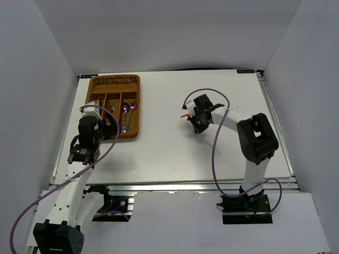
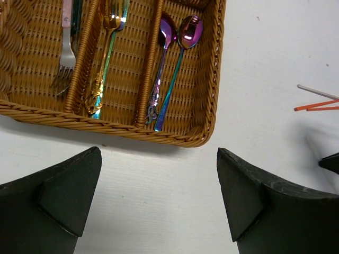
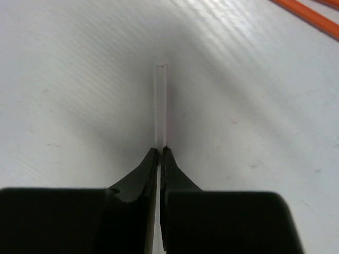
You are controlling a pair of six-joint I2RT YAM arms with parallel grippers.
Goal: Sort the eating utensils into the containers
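The brown wicker tray [image 1: 114, 106] lies at the back left. In the left wrist view its long slots [image 2: 183, 114] hold a silver fork [image 2: 65, 55], a gold utensil [image 2: 100, 63] beside a rainbow one, and two purple spoons [image 2: 172, 63]. My left gripper [image 2: 159, 196] is open and empty, just in front of the tray's near edge. My right gripper [image 3: 160, 151] is shut on a white chopstick [image 3: 160, 106], low over the table at centre right [image 1: 197, 120]. Red chopsticks [image 3: 307, 16] lie just beside it, also showing in the left wrist view [image 2: 318, 106].
The crosswise slot [image 1: 114, 80] is at the tray's far end. White walls enclose the table on three sides. The table's right edge [image 1: 275, 121] is a short way beyond the right arm.
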